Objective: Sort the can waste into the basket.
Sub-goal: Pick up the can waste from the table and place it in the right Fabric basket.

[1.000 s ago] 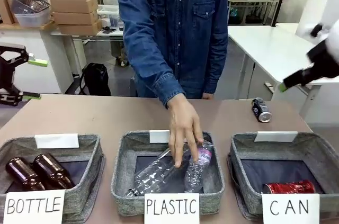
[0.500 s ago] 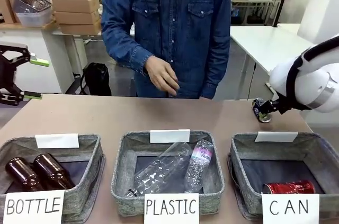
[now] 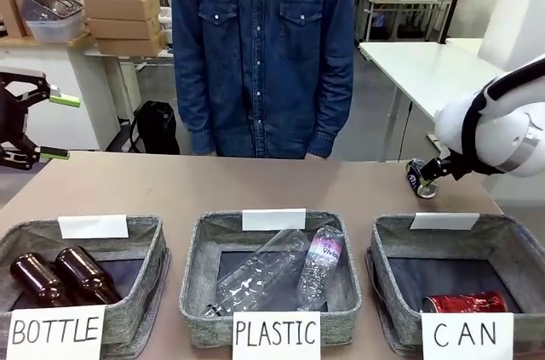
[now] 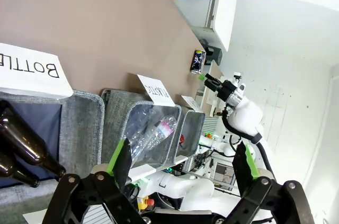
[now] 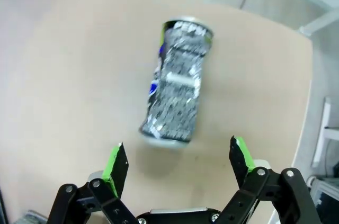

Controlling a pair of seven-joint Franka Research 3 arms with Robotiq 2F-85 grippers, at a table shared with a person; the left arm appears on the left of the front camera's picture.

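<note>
Cans number two. One red can (image 3: 465, 301) is lying on its side inside the CAN basket (image 3: 514, 251), at the front near the sign; one black can (image 3: 420, 178) with silver print is lying on the brown table (image 3: 170, 190) beyond that basket, near the table's far right edge. In the right wrist view the black can (image 5: 177, 97) is sitting just ahead of the right gripper (image 5: 179, 161), whose jaws are standing spread wide with nothing between them; its print is too blurred to read. In the front view the right gripper (image 3: 430, 173) is hanging just beside that can.

Three grey woven baskets are sitting in a row along the near edge, each wearing a white handwritten sign: BOTTLE (image 3: 55, 330), PLASTIC (image 3: 276, 334) and CAN (image 3: 466, 334). Two brown glass bottles (image 3: 60, 277) are lying in the BOTTLE basket (image 3: 136, 232). Two clear plastic bottles (image 3: 281, 271) are lying in the PLASTIC basket (image 3: 200, 245); one is carrying a pink and white label I cannot read.

At the far left, the left gripper (image 3: 55, 126) is hovering off the table's edge, jaws spread and holding nothing.

One person in a denim shirt (image 3: 262, 45) is standing at the far side. Behind are cardboard boxes (image 3: 119, 11) and a white table (image 3: 426, 66).
</note>
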